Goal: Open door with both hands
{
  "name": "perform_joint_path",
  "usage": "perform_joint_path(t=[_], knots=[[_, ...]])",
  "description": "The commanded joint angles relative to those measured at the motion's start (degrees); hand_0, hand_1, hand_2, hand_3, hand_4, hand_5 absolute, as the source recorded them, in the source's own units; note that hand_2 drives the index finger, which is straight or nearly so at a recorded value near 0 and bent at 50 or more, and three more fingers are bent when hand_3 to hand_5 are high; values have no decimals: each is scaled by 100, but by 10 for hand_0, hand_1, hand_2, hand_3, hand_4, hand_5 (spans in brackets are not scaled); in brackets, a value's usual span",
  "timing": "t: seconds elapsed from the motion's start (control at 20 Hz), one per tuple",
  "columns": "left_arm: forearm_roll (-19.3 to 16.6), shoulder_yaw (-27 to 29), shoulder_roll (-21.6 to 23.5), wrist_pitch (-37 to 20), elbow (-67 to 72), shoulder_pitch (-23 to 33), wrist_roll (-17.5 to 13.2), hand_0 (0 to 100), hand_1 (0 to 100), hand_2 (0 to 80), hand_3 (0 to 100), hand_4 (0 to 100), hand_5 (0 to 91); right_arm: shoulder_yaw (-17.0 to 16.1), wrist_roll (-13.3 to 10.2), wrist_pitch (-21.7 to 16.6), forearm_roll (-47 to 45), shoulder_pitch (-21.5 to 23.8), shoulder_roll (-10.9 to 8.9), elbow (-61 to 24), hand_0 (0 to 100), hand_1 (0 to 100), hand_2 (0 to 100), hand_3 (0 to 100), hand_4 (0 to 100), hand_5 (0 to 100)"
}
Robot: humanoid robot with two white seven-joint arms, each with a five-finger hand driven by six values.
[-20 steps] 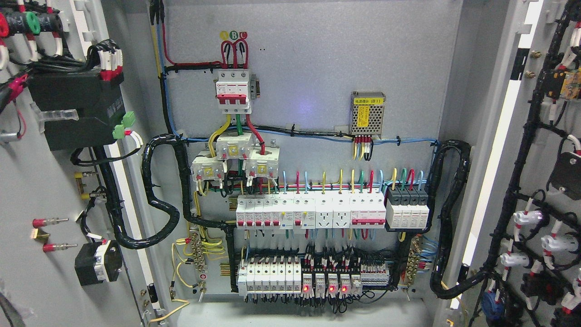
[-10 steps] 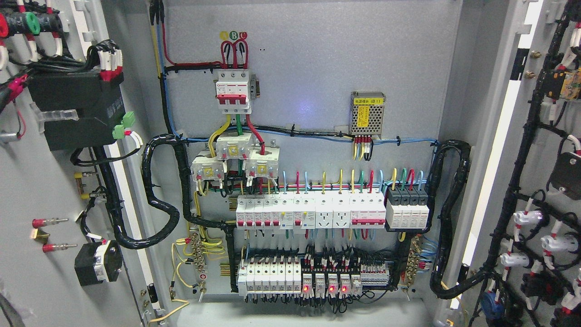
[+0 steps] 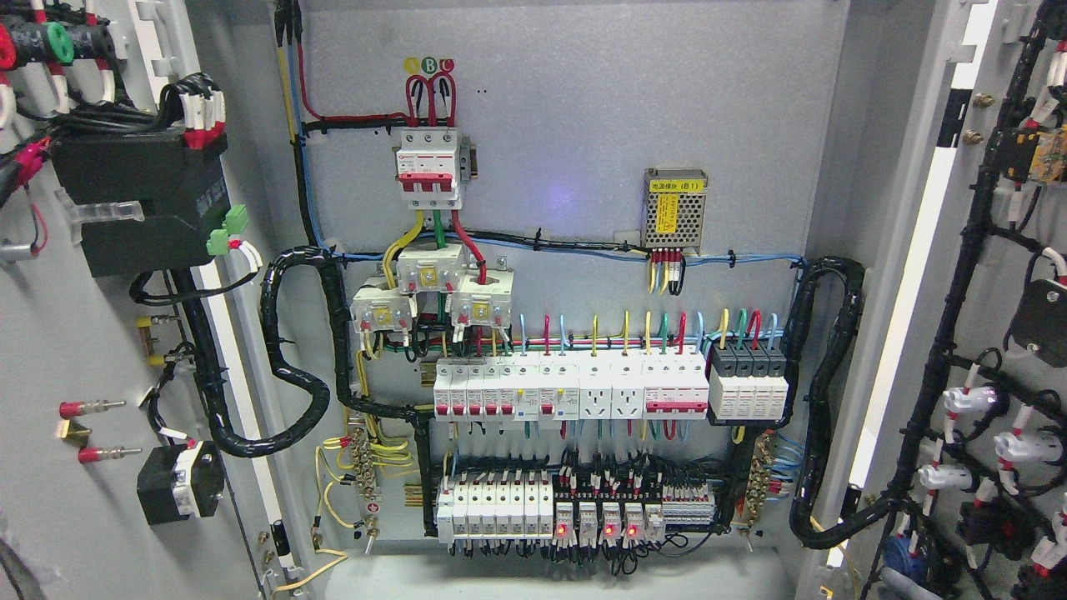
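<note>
The grey electrical cabinet stands with both doors swung wide. The left door (image 3: 75,350) fills the picture's left edge, its inner face turned to me and carrying a black module (image 3: 137,200) and wiring. At the right edge hangs the right door (image 3: 992,75), with a black cable harness (image 3: 959,275) running down it. Between them the back panel (image 3: 583,108) is fully exposed. Neither arm nor hand shows. A small pale grey shape (image 3: 909,583) sits at the bottom edge on the right; I cannot tell what it is.
On the panel are a red-and-white main breaker (image 3: 429,167), a perforated power supply (image 3: 675,208), a row of white breakers (image 3: 575,387) and relays with red lights (image 3: 596,525). Black corrugated conduit (image 3: 292,358) loops from the left door into the cabinet.
Doors and wiring have not moved. The small pale grey shape at the bottom right edge has appeared.
</note>
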Motion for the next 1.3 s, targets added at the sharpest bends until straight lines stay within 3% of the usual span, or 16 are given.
perform_joint_path(t=[0.0,0.2,0.4,0.6,0.75,1.05,1.25], knots=[[17,-447,353,-27,-3099,-206,-14,0,0,0,0,0,0,-647,7,-29,-12,56,-11,-29,191,0,0,0,0,0],[9,-491,318,-88,-3608,-427,-14,0,0,0,0,0,0,-665,-2,-152,-12,30,-47,-38,191,0,0,0,0,0],[149,-421,318,-729,-3733,-453,-14,0,0,0,0,0,0,-691,-2,-240,-12,21,-47,-38,191,0,0,0,0,0],[535,-17,90,-1002,-3741,-471,-5,0,0,0,0,0,0,-682,-11,-231,-21,-23,-55,-38,191,0,0,0,0,0],[580,193,28,-1248,-3864,-471,-5,0,0,0,0,0,0,-674,-2,-223,-56,-84,-55,-29,191,0,0,0,0,0],[1177,817,28,-1301,-3944,-497,3,0,0,0,0,0,0,-674,-11,-196,-56,-286,-55,23,191,0,0,0,0,0],[1888,1240,247,-1485,-3952,-488,30,0,0,0,0,0,0,-691,-11,-196,-82,-295,-55,129,191,0,0,0,0,0]])
